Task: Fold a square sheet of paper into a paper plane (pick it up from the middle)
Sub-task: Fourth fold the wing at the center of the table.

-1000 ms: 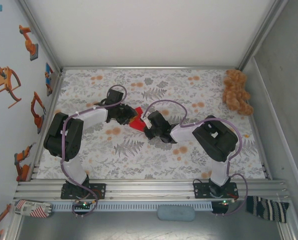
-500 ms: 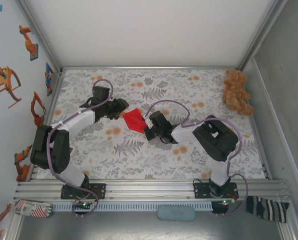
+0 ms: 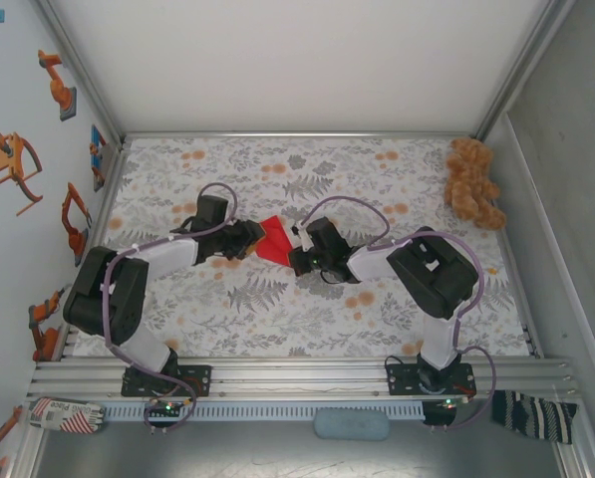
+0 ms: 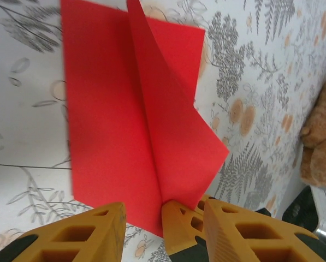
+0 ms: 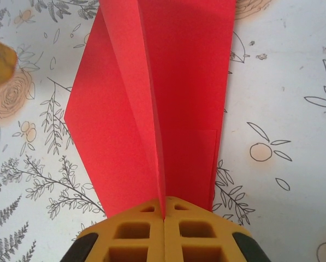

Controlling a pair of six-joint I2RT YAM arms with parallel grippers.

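The square sheet of paper [image 3: 274, 239] is bright red and folded, with a raised centre crease and a flap on each side, and it sits mid-table. My right gripper [image 3: 295, 257] is shut on the near end of that crease [image 5: 164, 210], with the paper [image 5: 168, 82] stretching away from it. My left gripper [image 3: 249, 239] is at the paper's left side. Its jaws are open [image 4: 165, 203], one finger on each side of the paper's [image 4: 113, 109] edge. Between them an orange fingertip [image 4: 182, 226] rests at the crease's end.
A brown teddy bear [image 3: 473, 184] sits in the far right corner, also at the right edge of the left wrist view [image 4: 318, 136]. White walls close the table on three sides. An aluminium rail [image 3: 297, 376] runs along the front.
My left gripper let go of the paper, drew back to the left, then returned to its left edge with its jaws open. The right gripper turned and closed on the crease.
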